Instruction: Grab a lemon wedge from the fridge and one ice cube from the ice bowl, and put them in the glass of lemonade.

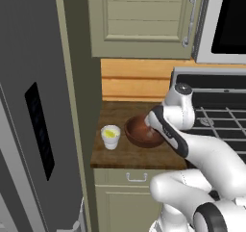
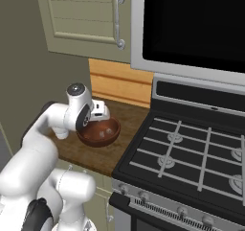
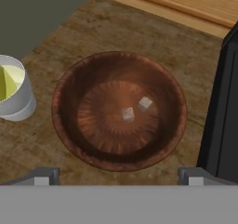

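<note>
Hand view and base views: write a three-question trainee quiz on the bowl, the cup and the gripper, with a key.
1. True or false: the gripper is shut on an ice cube.
2. How many ice cubes lie in the bowl?
3. Multiple choice: in the left base view, the cup stands A) inside the bowl, B) on the counter beside the bowl, on the fridge side, C) on the stove.

Key:
1. False; the jaws stand open above the bowl, holding nothing.
2. Two, near the middle of the bowl.
3. B; a yellow wedge already sits in the cup.
</note>
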Controlling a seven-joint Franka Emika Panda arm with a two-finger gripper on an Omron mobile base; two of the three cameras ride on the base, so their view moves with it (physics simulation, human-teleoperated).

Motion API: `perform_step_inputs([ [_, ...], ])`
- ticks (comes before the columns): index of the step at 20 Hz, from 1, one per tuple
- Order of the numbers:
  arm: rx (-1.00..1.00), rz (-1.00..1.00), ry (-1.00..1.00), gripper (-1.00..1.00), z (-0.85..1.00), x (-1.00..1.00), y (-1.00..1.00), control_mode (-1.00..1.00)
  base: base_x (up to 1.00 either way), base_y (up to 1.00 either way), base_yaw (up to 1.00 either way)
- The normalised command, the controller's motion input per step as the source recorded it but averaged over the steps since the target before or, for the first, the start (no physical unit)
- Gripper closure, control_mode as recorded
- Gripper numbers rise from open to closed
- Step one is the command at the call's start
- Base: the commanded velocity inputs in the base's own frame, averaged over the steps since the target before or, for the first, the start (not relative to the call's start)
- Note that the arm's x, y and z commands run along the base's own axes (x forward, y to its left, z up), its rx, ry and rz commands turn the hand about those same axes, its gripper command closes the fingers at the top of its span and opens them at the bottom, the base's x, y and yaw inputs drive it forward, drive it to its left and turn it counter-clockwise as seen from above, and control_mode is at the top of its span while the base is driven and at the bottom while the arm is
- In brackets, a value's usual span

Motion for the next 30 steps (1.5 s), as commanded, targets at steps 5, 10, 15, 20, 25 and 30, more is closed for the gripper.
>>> perform_step_inputs([
  [5, 0.00, 0.00, 0.01, -1.00, 0.00, 0.16, 0.00, -1.00, 0.00, 0.00, 0.00],
  [10, 0.00, -0.03, 0.09, -1.00, 0.00, 0.22, 0.01, -1.00, 0.00, 0.00, 0.00],
  [15, -0.01, -0.03, 0.11, -1.00, -0.06, 0.00, 0.00, -1.00, 0.00, 0.00, 0.00],
  [20, 0.01, 0.00, 0.38, -1.00, -0.36, 0.15, 0.00, -1.00, 0.00, 0.00, 0.00],
  [25, 0.02, 0.00, 0.21, -1.00, -0.50, 0.00, 0.00, -1.00, 0.00, 0.00, 0.00],
  [30, 0.00, 0.00, 0.15, -1.00, -0.29, 0.06, 0.05, -1.00, 0.00, 0.00, 0.00],
])
